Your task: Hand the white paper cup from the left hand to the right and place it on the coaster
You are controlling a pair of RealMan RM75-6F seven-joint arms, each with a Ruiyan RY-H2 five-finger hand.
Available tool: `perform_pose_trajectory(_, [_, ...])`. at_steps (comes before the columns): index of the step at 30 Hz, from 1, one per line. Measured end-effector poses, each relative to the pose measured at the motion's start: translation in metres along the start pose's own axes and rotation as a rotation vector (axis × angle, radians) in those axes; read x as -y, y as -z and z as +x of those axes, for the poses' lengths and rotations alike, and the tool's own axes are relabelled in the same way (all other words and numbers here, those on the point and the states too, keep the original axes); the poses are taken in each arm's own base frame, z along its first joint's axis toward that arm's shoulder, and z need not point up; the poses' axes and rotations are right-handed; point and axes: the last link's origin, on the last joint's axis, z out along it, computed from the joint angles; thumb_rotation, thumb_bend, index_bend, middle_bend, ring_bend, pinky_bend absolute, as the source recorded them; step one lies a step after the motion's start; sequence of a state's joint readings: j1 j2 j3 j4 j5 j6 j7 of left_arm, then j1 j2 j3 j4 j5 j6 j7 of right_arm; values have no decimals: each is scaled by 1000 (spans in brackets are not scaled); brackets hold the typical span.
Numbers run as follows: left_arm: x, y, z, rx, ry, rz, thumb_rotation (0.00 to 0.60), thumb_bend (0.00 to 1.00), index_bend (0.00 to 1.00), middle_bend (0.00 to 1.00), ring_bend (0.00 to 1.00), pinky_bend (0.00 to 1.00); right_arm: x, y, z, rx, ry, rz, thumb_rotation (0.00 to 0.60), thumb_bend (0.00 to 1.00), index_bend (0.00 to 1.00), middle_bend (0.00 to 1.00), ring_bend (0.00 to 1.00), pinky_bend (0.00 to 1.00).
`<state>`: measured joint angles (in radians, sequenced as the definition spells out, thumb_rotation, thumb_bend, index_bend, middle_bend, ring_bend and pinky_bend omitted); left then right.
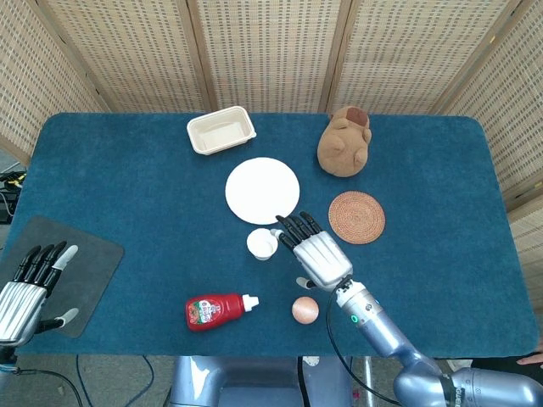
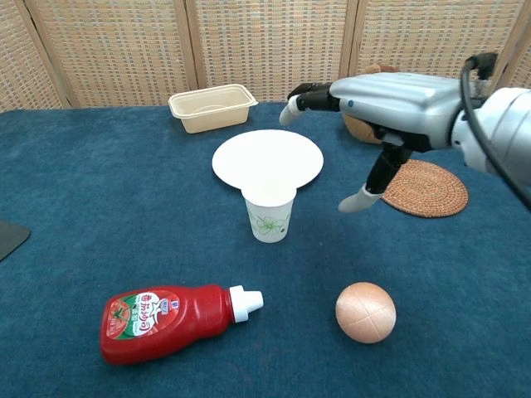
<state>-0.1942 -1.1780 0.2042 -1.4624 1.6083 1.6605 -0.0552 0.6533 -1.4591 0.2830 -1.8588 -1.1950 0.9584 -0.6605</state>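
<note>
Item, nearest the robot: a red ketchup bottle (image 2: pixel 170 319) with white cap, lying on its side on the blue table (image 1: pixel 127 178), near and to the left-front of the white paper cup (image 2: pixel 270 214); a tan egg-shaped ball (image 2: pixel 365 312) lay near and to the right-front of the cup. Item: the white paper cup itself, upright on the cloth, open mouth up, small and tapered, with a faint green leaf print on its side; held by neither hand. Item: right hand (image 1: pixel 316 253), just beside the cup on its right, palm down, fingers stretched out and apart, thumb hanging down, holding nothing; whether a fingertip touched the rim could not be told. Item: left hand (image 1: pixel 25 288), well apart to the cup's left at the table edge over a dark grey mat (image 1: pixel 85 254), fingers extended, empty. Item: woven coaster (image 1: pixel 356 217), near the cup on its right, bare. Item: white plate (image 1: pixel 262 190), just behind the cup. Farthest: a beige tray (image 1: pixel 221 131) behind-left of the cup, and a brown plush toy (image 1: pixel 345 141) behind-right.
</note>
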Motion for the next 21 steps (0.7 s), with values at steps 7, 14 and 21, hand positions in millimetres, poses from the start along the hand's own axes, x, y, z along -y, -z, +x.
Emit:
perform_pose_trajectory(7, [-1, -2, -2, 28, 31, -28, 600, 142, 0, 0, 0, 0, 20, -35, -14, 60, -5, 11, 600, 18, 169, 0, 0, 0])
perform_pose_trajectory(14, [1, -4, -4, 45, 47, -30, 600, 142, 0, 0, 0, 0, 26, -63, -25, 105, 1, -5, 600, 17, 169, 0, 0, 0])
perform_pose_trajectory(21, [3, -7, -6, 59, 59, -28, 600, 142, 0, 0, 0, 0, 25, -87, -28, 137, 18, -32, 600, 17, 171, 0, 0, 0])
